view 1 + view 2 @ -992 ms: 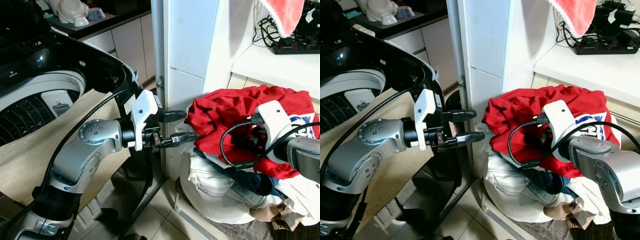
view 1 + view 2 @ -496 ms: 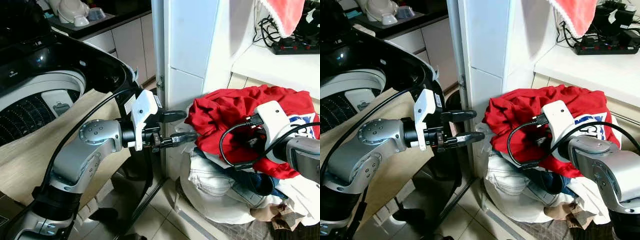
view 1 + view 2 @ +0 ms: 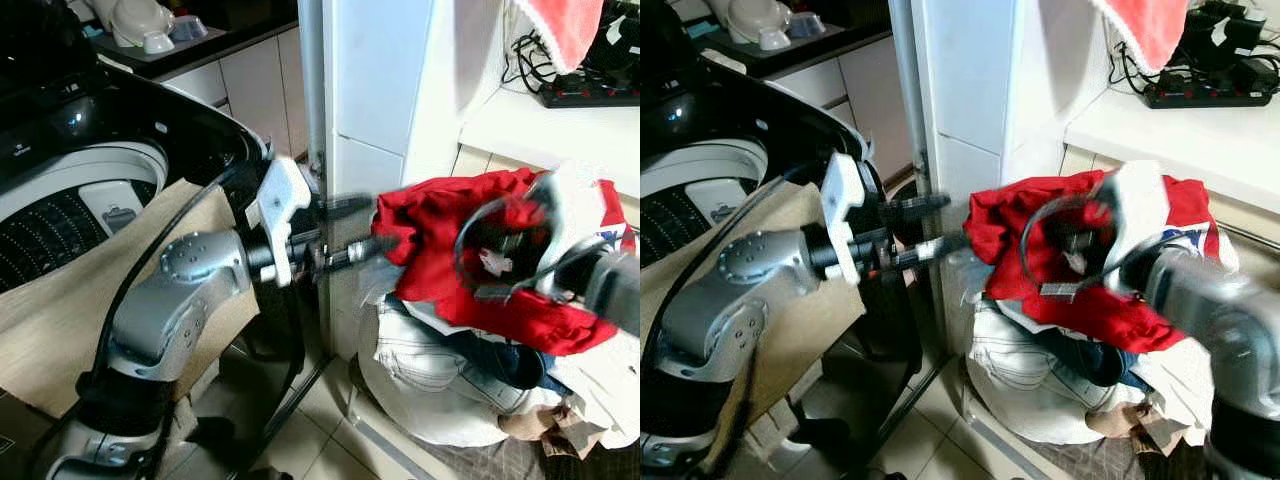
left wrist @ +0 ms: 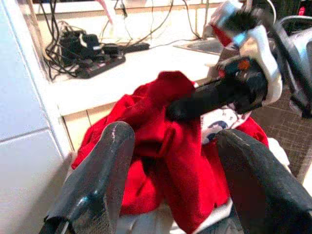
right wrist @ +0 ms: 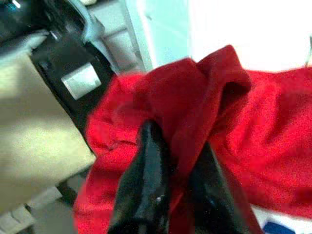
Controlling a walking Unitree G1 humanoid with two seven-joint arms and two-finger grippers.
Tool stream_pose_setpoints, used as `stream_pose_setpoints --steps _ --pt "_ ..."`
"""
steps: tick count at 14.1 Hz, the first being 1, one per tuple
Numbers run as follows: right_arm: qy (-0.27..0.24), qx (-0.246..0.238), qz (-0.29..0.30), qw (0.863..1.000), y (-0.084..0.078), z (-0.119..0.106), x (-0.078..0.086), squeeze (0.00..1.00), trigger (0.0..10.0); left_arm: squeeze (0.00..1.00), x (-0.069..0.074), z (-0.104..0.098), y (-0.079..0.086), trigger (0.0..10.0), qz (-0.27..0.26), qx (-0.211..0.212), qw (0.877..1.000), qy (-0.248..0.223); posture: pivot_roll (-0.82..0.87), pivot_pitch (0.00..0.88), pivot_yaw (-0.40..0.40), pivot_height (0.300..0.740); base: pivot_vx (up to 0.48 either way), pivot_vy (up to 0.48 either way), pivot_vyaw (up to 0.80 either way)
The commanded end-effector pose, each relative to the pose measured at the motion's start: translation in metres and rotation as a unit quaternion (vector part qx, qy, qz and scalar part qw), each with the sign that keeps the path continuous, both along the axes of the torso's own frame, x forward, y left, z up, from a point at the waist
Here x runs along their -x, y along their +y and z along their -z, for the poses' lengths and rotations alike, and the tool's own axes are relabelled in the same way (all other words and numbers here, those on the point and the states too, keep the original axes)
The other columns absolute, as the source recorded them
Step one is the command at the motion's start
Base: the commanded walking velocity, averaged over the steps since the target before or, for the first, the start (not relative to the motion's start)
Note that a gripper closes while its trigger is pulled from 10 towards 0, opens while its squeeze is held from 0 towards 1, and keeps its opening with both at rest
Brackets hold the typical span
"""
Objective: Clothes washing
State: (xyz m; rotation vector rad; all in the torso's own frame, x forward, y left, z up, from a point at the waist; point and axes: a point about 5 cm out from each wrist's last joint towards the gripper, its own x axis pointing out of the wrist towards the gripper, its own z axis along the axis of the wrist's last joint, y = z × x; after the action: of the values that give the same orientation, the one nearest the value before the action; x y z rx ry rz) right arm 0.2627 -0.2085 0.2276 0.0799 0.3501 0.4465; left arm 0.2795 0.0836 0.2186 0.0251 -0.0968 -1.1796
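Clothes pile: jeans (image 3: 420, 345) under red shirt (image 3: 440, 235), pinched by right gripper (image 5: 175, 161); left gripper (image 3: 355, 228) spread beside it; washer (image 3: 90, 190) open.

No readable text anywhere. Blue print on the white patch of the red shirt (image 3: 470, 250) is too blurred; washing machine (image 3: 80, 170) panel marks illegible.

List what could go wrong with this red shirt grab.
1. The right gripper pinches only a fold of the red shirt, so it may slip out during the carry.
2. The shirt lies on the jeans in the pile; lifting could drag them onto the floor.
3. The open left gripper sits at the shirt's edge and could snag the cloth.
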Motion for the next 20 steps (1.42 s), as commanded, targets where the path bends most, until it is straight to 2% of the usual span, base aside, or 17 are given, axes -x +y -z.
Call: stream_pose_setpoints --steps 1,3,5,7,8,9,10,11,12,13,15,16,17,18,20 --pt "-0.05 -0.042 -0.037 0.997 0.002 -0.02 0.003 0.0 0.0 0.0 -0.006 -0.013 0.001 10.0 -0.025 0.03 0.999 -0.02 -0.19 0.0 0.07 0.74 0.0 0.0 0.0" --pt "-0.131 -0.098 -0.117 0.979 0.008 -0.051 0.013 0.0 0.0 0.0 -0.008 -0.036 -0.011 10.0 -0.017 0.086 0.994 -0.058 -0.19 0.0 0.06 0.74 0.0 0.0 0.0" --pt "-0.16 -0.127 -0.153 0.967 0.011 -0.064 0.019 0.0 0.0 0.0 -0.007 -0.045 -0.017 10.0 -0.01 0.109 0.991 -0.072 -0.19 0.0 0.06 0.74 0.0 0.0 0.0" --pt "-0.16 -0.082 -0.144 0.973 0.007 -0.065 0.019 0.0 0.0 0.0 -0.009 -0.039 -0.02 10.0 -0.021 0.091 0.993 -0.072 -0.21 0.0 0.054 0.74 0.0 0.0 0.0" --pt "-0.159 -0.088 -0.139 0.973 0.005 -0.065 0.019 0.0 0.0 0.0 -0.009 -0.036 -0.02 10.0 -0.022 0.085 0.994 -0.069 -0.21 0.0 0.054 0.74 0.0 0.0 0.0" --pt "-0.162 -0.098 -0.14 0.972 0.005 -0.067 0.019 0.0 0.0 0.0 -0.009 -0.034 -0.02 10.0 -0.02 0.077 0.994 -0.07 -0.21 0.0 0.054 0.74 0.0 0.0 0.0" --pt "-0.18 -0.141 -0.162 0.96 0.007 -0.076 0.02 0.0 0.0 0.0 -0.006 -0.035 -0.025 10.0 -0.001 0.094 0.994 -0.06 -0.2 0.0 0.046 0.74 0.0 0.0 0.0" --pt "-0.185 -0.158 -0.171 0.955 0.008 -0.08 0.02 0.0 0.0 0.0 -0.004 -0.037 -0.03 10.0 0.011 0.106 0.993 -0.054 -0.2 0.0 0.043 0.74 0.0 0.0 0.0" --pt "-0.188 -0.178 -0.18 0.949 0.009 -0.082 0.019 0.0 0.0 0.0 -0.003 -0.039 -0.041 10.0 0.026 0.118 0.992 -0.044 -0.19 0.0 0.037 0.74 0.0 0.0 0.0" --pt "-0.189 -0.182 -0.183 0.947 0.01 -0.082 0.019 0.0 0.0 0.0 -0.003 -0.038 -0.045 10.0 0.026 0.118 0.992 -0.043 -0.19 0.0 0.037 0.74 0.0 0.0 0.0" --pt "-0.191 -0.194 -0.2 0.941 0.018 -0.085 0.018 0.0 0.0 0.0 -0.003 -0.03 -0.065 10.0 0.032 0.118 0.992 -0.034 -0.19 0.0 0.036 0.74 0.0 0.0 0.0" --pt "-0.189 -0.195 -0.201 0.941 0.02 -0.085 0.018 0.0 0.0 0.0 -0.001 -0.03 -0.067 10.0 0.037 0.124 0.991 -0.028 -0.19 0.0 0.036 0.74 0.0 0.0 0.0" --pt "-0.183 -0.193 -0.198 0.943 0.023 -0.083 0.019 0.0 0.0 0.0 0.001 -0.026 -0.071 4.1 0.04 0.123 0.991 -0.019 -0.2 0.0 0.043 0.74 0.0 0.0 0.0" --pt "-0.182 -0.193 -0.194 0.944 0.023 -0.083 0.019 0.0 0.0 0.0 -0.002 -0.024 -0.068 0.0 0.03 0.127 0.991 -0.012 -0.2 0.0 0.043 0.74 0.0 0.0 0.0" --pt "-0.18 -0.192 -0.187 0.946 0.022 -0.083 0.019 0.0 0.0 0.0 -0.006 -0.025 -0.062 0.0 0.017 0.127 0.992 -0.019 -0.2 0.0 0.043 0.74 0.0 0.0 0.0"
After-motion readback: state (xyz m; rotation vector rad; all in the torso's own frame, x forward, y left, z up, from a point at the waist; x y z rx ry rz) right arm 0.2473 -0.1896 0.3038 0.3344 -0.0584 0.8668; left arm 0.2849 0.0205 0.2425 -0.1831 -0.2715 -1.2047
